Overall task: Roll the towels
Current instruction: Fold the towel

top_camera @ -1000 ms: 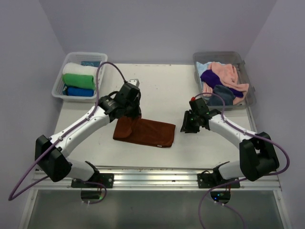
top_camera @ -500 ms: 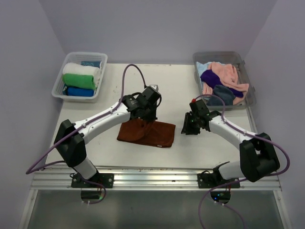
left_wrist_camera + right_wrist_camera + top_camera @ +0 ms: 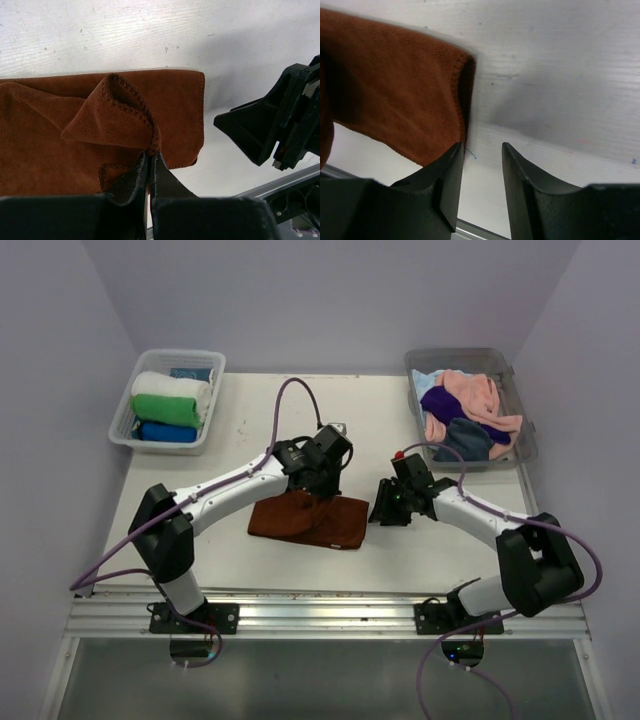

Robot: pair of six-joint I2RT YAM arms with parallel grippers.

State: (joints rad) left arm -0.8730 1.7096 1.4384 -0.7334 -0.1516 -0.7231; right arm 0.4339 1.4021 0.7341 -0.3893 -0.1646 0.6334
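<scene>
1. Top view: the rust-brown towel [image 3: 312,522] lies folded on the table [image 3: 370,430] between the arms. The left gripper [image 3: 318,486] is over it and the right gripper [image 3: 385,508] is just beside its right end.
2. Left wrist: the left gripper [image 3: 150,156] is closed, pinching a raised corner of the rust-brown towel [image 3: 45,115].
3. Right wrist: the right gripper [image 3: 481,150] has its jaws apart and empty, beside the towel's folded edge.

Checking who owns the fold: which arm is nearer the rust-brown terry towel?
Left. The left fingers are shut on a raised corner of the rust-brown terry towel; the right fingers stand open beside its end, not gripping it.
</scene>
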